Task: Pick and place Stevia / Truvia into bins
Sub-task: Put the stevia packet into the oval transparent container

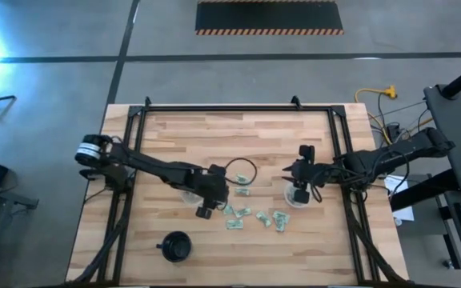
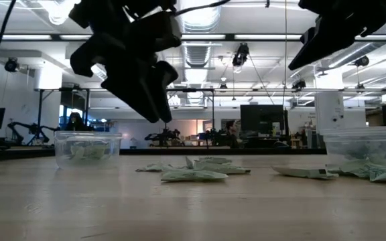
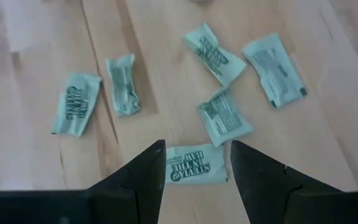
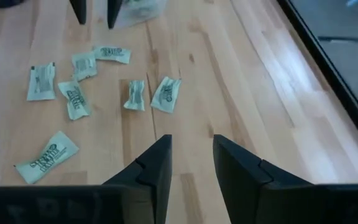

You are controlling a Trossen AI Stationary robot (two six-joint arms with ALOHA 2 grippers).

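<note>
Several pale green and white Stevia packets [image 1: 250, 214] lie flat on the wooden table, near its middle. My left gripper [image 1: 214, 200] hangs open above them, well clear of the table in the low view [image 2: 143, 87]. In the left wrist view one packet [image 3: 194, 171] shows between its fingertips [image 3: 197, 155], untouched. One clear cup [image 2: 88, 148] with packets in it stands under the left arm. The other clear cup [image 2: 366, 150], also holding packets, stands at the right. My right gripper [image 4: 191, 152] is open and empty, above that cup [image 1: 298, 196].
A black round cup [image 1: 176, 246] stands near the table's front edge, left of middle. A thin dark cable loop [image 1: 241, 170] arches from my left gripper above the table. A black frame rail [image 1: 238, 108] runs along the far and side edges.
</note>
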